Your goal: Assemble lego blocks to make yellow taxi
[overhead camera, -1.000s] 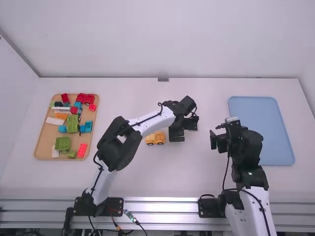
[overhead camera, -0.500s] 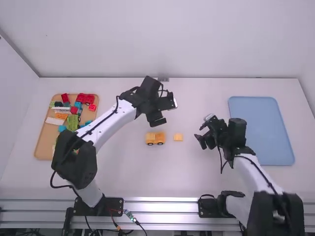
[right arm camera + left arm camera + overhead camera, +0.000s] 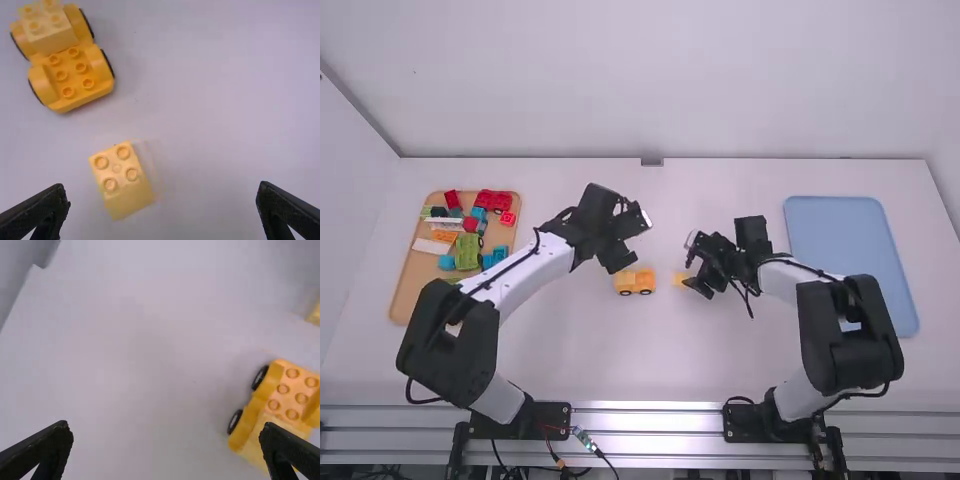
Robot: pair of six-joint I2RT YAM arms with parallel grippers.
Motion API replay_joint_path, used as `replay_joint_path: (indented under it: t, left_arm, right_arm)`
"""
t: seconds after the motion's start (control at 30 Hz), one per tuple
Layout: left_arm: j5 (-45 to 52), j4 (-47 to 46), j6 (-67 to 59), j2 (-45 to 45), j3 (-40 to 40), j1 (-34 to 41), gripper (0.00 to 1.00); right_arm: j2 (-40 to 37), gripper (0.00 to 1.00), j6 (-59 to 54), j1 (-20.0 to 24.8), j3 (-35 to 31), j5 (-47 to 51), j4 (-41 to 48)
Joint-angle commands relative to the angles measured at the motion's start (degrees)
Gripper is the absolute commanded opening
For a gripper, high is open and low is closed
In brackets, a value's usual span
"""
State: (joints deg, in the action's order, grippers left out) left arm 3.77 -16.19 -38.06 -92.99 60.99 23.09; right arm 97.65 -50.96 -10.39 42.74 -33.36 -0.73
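High view: orange-yellow plastic wheeled car base [image 3: 72,82] mid-counter [image 3: 570,370], a pale yellow studded plastic block [image 3: 50,37] seated on its nine o'clock end. Loose pale yellow four-stud plastic block [image 3: 120,175] on the counter at three o'clock from the car base, apart. Left hand [image 3: 632,240] at twelve o'clock from the car base, spread wide, gripping nothing. Right hand [image 3: 694,264] wide and empty too, near the loose block's one o'clock side, as best I can judge; it partly covers the block.
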Motion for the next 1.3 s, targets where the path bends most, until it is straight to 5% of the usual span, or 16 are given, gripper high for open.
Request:
replay_joint_path:
  t: [0.0, 0.33, 0.6, 0.93, 1.27]
  left_arm:
    - [8.6, -0.6, -9.7, 1.6, -2.3, -0.9, 0.99]
    - [42.1, -5.3, -29.5, 1.6, -3.4, -14.9, 0.99]
    - [40.8, -7.6, -32.5, 1.6, -3.6, -15.2, 0.99]
    - [42.3, -2.8, -29.7, 1.6, -6.4, -16.6, 0.99]
    - [42.2, -2.3, -31.0, 1.0, -8.0, -16.0, 0.99]
  right_arm:
    - [1.5, 0.99, -7.5, -0.1, 1.9, -3.8, 2.3]
    - [1.7, 0.99, -17.8, 1.6, -1.6, -10.9, -2.2]
    - [8.6, 0.99, -17.8, 3.7, -0.8, -16.6, -7.2]
    - [16.7, 1.0, -29.5, 2.1, 13.3, -16.9, 14.5]
    - [20.2, 0.96, -29.9, 2.2, 15.6, -17.6, 15.3]
